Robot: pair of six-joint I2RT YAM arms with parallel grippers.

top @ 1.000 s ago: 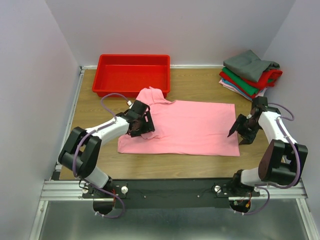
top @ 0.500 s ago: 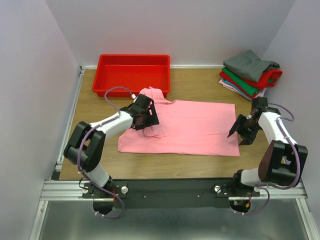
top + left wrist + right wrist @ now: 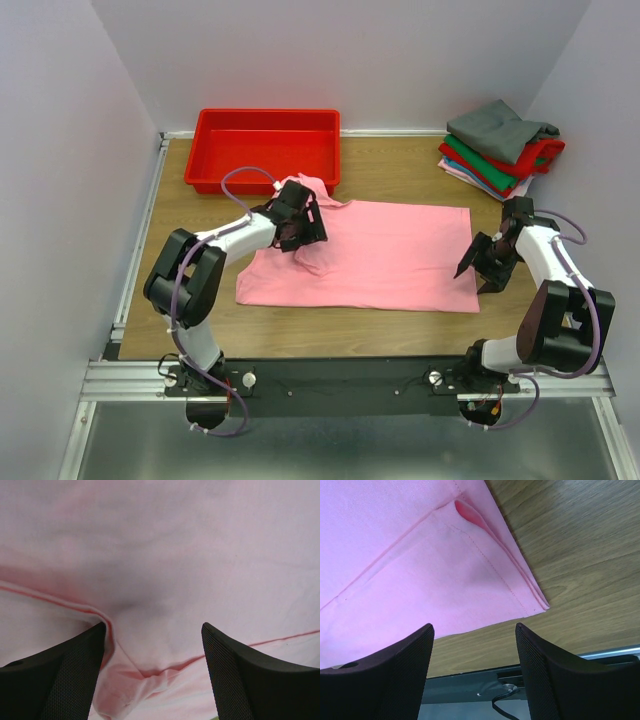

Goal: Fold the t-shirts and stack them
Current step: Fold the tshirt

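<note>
The light pink t-shirt (image 3: 390, 255) lies flat across the middle of the table, collar end to the left. My left gripper (image 3: 304, 234) is low over its collar end, near a folded-over flap of cloth. In the left wrist view the jaws (image 3: 152, 626) stand wide apart with bunched pink cloth (image 3: 160, 555) and a hem crease between them. My right gripper (image 3: 476, 267) is open just off the shirt's right edge. The right wrist view shows its jaws (image 3: 475, 625) apart above the shirt's hem corner (image 3: 535, 602) and bare wood.
A stack of folded t-shirts (image 3: 503, 148), grey on top of red, green and pale ones, sits at the back right corner. A red plastic tray (image 3: 214, 152) stands at the back left, just behind the pink collar. The table's metal front rail (image 3: 485, 690) lies farther to the front than the right gripper.
My left gripper has moved up and to the right across the shirt's left end, and a flap of pink cloth now lies folded inward below it. The right arm has not moved.
</note>
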